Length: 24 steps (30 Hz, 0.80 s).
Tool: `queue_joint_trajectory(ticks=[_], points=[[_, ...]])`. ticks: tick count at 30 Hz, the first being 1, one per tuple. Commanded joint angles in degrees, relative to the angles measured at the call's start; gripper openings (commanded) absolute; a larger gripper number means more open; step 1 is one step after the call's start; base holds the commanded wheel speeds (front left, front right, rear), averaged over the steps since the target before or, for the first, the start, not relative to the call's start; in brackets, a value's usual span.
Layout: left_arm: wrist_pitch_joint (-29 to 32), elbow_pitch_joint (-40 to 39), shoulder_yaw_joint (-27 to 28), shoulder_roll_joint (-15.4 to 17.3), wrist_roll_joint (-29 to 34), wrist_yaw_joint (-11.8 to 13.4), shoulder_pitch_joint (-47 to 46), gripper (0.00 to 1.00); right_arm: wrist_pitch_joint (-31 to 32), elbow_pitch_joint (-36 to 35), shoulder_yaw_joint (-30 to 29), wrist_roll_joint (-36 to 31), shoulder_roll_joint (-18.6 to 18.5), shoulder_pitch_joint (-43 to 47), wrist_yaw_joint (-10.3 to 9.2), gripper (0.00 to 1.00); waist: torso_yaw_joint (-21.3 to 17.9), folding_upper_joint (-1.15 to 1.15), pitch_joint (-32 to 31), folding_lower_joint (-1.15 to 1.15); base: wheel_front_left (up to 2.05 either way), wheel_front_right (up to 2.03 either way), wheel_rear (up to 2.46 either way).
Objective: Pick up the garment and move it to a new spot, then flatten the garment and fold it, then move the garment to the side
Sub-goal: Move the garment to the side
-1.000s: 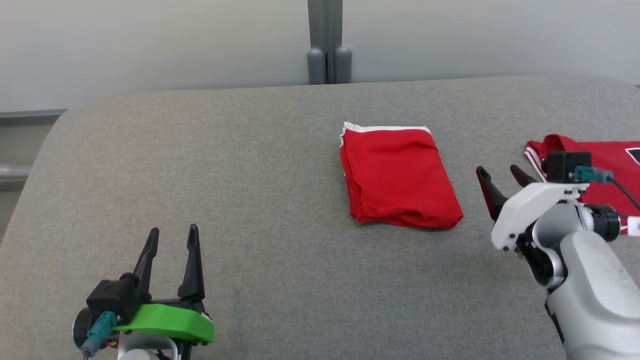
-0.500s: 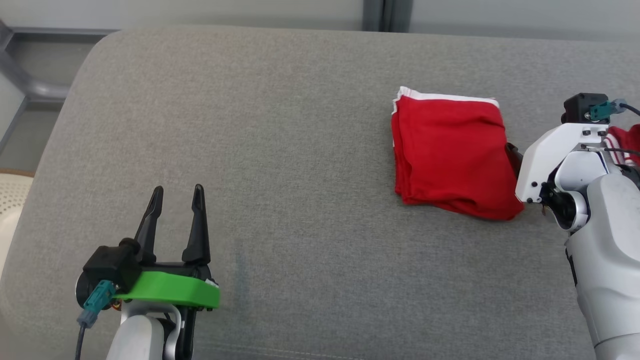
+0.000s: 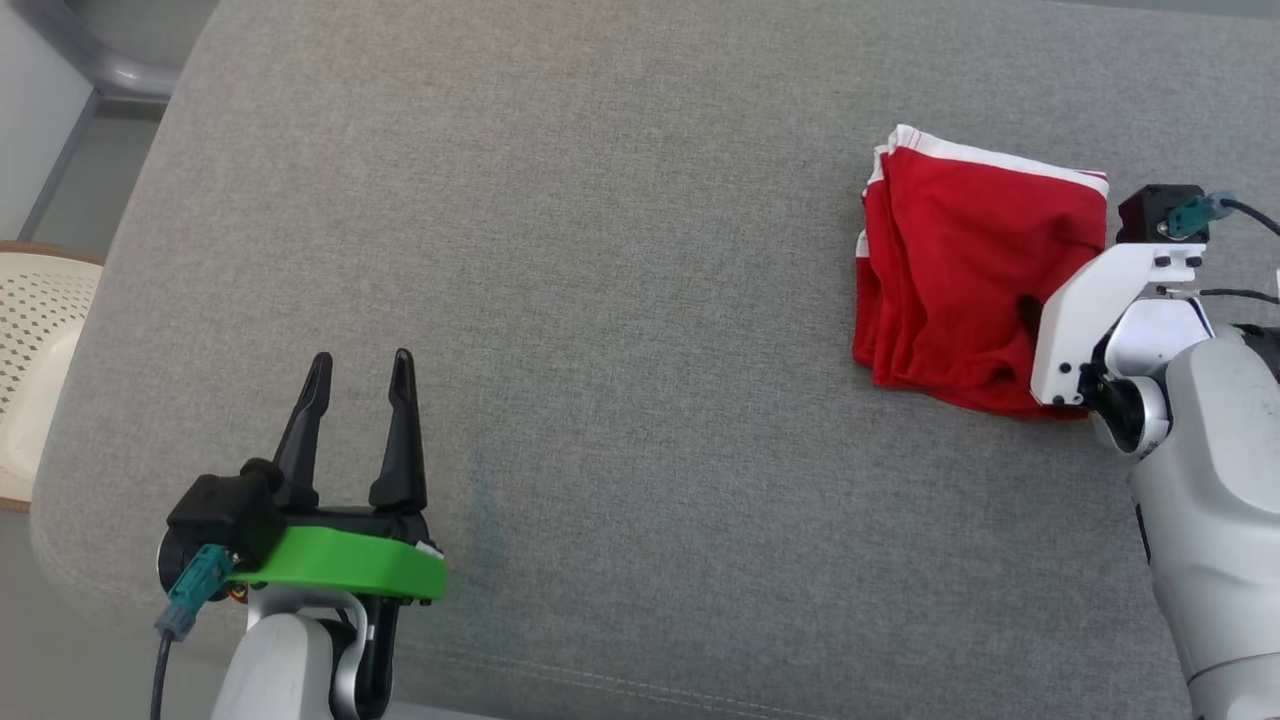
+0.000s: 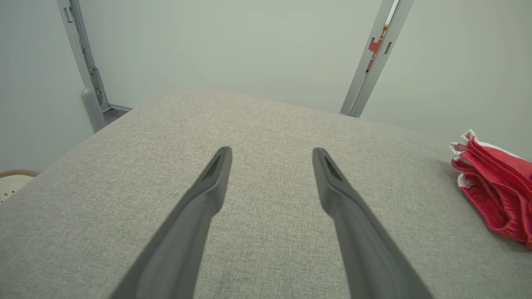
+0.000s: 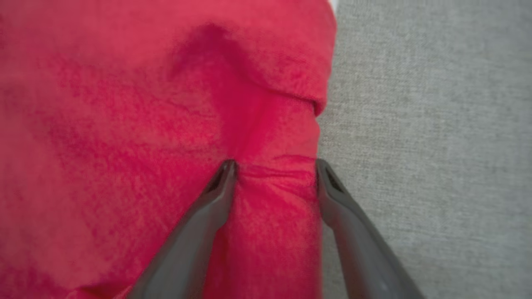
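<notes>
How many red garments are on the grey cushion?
1. The folded red garment lies on the cushion at the robot's right, an edge fold between the right pincer's fingers. Others may lie outside the pictures.

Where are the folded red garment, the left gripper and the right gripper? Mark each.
folded red garment (image 3: 950, 260): head view, middle of its top layer.
left gripper (image 3: 362, 357): head view, midway between its fingertips.
right gripper (image 5: 275, 163): right wrist view, midway between its fingertips, over the cloth.

Lab: grey padded table (image 3: 620, 300), bare walls (image 4: 232, 45)
</notes>
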Motion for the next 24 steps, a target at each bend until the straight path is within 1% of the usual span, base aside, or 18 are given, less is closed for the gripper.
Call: queue_joint_trajectory(ticks=[1, 5, 9, 14, 17, 20, 24], points=[[0.0, 0.0, -0.2, 0.2, -0.7, 0.0, -1.0, 1.0, 2.2, 2.4, 2.0, -0.5, 0.9, 3.0, 0.04, 0.0, -0.6, 0.0, 0.0, 0.0, 0.0, 0.0, 0.0], [0.0, 0.0, -1.0, 0.2, -0.9, 0.0, -1.3, 1.0, 2.0, -1.0, 6.1, 1.1, -2.2, 2.1, -0.01, 0.0, -1.9, 0.0, -0.2, 0.0, 0.0, 0.0, 0.0], [0.0, -0.8, -0.9, 0.2, -1.1, -0.1, -1.4, 1.0, 2.5, -6.3, 11.8, 2.1, -7.4, -0.3, -0.05, 0.0, -3.9, 0.0, 0.1, 0.0, 0.0, 0.0, 0.0], [0.0, -2.2, -0.4, 0.2, -0.5, -0.2, -1.7, 1.0, 4.4, -14.0, 18.5, 6.5, -13.0, -4.0, -0.02, 0.0, -8.3, 0.0, 1.3, 0.0, 0.0, 0.0, 0.0], [0.0, -2.7, -0.6, 0.2, -0.1, -0.3, -2.3, 1.0, 5.8, -17.8, 20.6, 8.6, -16.9, -4.9, -0.02, 0.0, -10.8, 0.0, 1.6, 0.0, 0.0, 0.0, 0.0], [0.0, -3.1, -0.9, 0.2, 0.2, -0.3, -2.6, 1.0, 7.5, -20.9, 21.5, 10.8, -20.7, -5.0, -0.02, 0.0, -13.3, 0.0, 1.6, 0.0, 0.0, 0.0, 0.0], [0.0, -3.2, -0.9, 0.2, 0.9, -0.4, -2.9, 1.0, 8.8, -23.0, 21.7, 12.6, -25.0, -4.6, -0.02, 0.0, -16.4, 0.0, 1.7, 0.0, 0.0, 0.0, 0.0]])
